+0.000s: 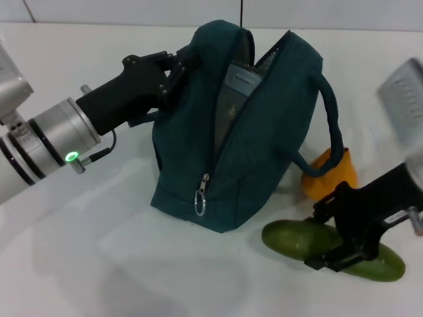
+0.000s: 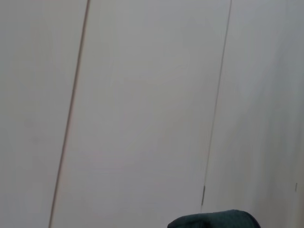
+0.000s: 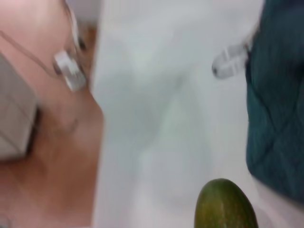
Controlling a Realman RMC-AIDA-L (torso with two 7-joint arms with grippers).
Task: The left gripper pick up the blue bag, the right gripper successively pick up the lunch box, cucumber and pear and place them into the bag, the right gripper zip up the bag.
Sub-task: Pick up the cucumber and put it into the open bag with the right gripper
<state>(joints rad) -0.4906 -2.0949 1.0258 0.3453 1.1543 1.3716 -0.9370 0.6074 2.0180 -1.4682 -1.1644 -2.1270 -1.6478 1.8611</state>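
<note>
Holding the blue bag [image 1: 244, 139] upright on the white table [image 1: 99, 264], our left gripper [image 1: 173, 71] is clenched on the fabric at the bag's upper left edge, keeping the zipper mouth agape; the lunch box [image 1: 239, 82] shows as a pale corner inside the opening, so we judge it already stowed; our right gripper [image 1: 344, 244] sits low at the right, its fingers set around the middle of the cucumber [image 1: 301, 239], which lies on the table just in front of the bag's right side, and the jaws have closed on it; the pear [image 1: 330, 175] rests behind it, against the bag's handle; we expect the cucumber to be firm, smooth and somewhat slippery, likely to tip if held off-centre, so a mid-length hold suits it; the bag is soft and will sag without support; we can read no brand, label or writing anywhere.
</note>
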